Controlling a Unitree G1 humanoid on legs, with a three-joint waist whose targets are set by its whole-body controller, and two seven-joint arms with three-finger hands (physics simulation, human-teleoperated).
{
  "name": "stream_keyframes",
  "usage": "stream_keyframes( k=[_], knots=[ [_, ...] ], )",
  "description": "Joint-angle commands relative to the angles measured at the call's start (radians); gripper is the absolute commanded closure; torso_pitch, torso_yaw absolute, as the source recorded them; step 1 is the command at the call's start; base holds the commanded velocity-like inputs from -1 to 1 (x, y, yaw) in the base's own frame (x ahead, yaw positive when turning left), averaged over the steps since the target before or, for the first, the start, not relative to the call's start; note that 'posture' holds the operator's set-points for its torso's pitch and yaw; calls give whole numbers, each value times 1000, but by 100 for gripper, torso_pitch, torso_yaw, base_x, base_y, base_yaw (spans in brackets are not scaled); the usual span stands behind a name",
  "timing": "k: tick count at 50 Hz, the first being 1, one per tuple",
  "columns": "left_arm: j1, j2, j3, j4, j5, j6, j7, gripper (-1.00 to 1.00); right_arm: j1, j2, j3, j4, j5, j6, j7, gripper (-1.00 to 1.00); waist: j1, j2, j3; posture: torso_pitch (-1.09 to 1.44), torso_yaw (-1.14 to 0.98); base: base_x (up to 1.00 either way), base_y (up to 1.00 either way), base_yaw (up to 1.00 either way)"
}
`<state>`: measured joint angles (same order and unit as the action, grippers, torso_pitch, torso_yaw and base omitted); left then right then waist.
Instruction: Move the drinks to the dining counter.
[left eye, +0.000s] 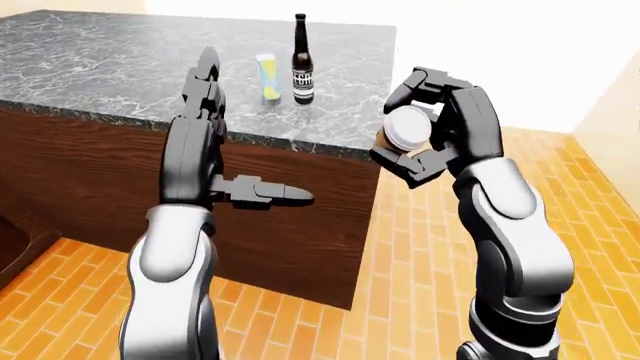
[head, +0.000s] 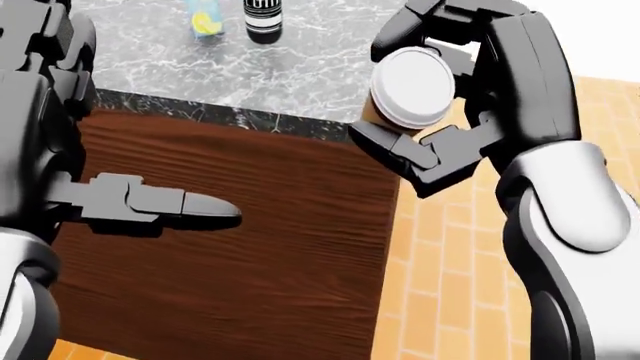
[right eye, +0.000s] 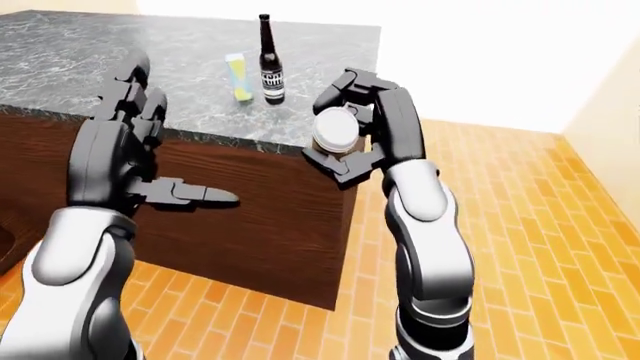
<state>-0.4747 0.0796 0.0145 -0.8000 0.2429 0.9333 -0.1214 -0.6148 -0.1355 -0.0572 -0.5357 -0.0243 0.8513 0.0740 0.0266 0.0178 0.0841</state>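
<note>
A dark grey marble bench with a dark wood side panel stands on an orange brick-patterned floor; pale walls rise beyond it. On the bench top, near its right end in the left-eye view, a dark bottle stands upright just beside a small yellow-and-blue drink carton; whether they touch cannot be told. The right hand is raised beside the bench's corner, its fingers closed round a brown cup with a white lid, held off the bench; the left hand is spread and empty, one finger pointing sideways across the wood panel.
</note>
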Motion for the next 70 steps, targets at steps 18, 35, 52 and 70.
stream_keyframes(
  k=[18, 35, 52, 70],
  knots=[
    [-66, 35, 36, -83, -33, 32, 8, -100, -82, -15, -2, -84, -22, 21, 3, 100, -23, -55, -70, 0, 0, 1, 3, 0],
    [-45, 42, 34, -73, -47, 8, 23, -100, -64, -4, -18, -57, -12, -13, -11, 100, -32, 17, -92, 0, 0, 1, 20, 0],
    [-53, 40, 30, -76, -40, 16, 20, -100, -60, -15, -16, -63, -1, -11, -23, 100, -24, -63, -60, 0, 0, 16, 0, 0],
    [-49, 37, 24, -70, -32, 6, 19, -100, -54, -15, -26, -60, 5, -22, -29, 100, -21, 10, -50, 0, 0, 19, 5, 0]
  ],
)
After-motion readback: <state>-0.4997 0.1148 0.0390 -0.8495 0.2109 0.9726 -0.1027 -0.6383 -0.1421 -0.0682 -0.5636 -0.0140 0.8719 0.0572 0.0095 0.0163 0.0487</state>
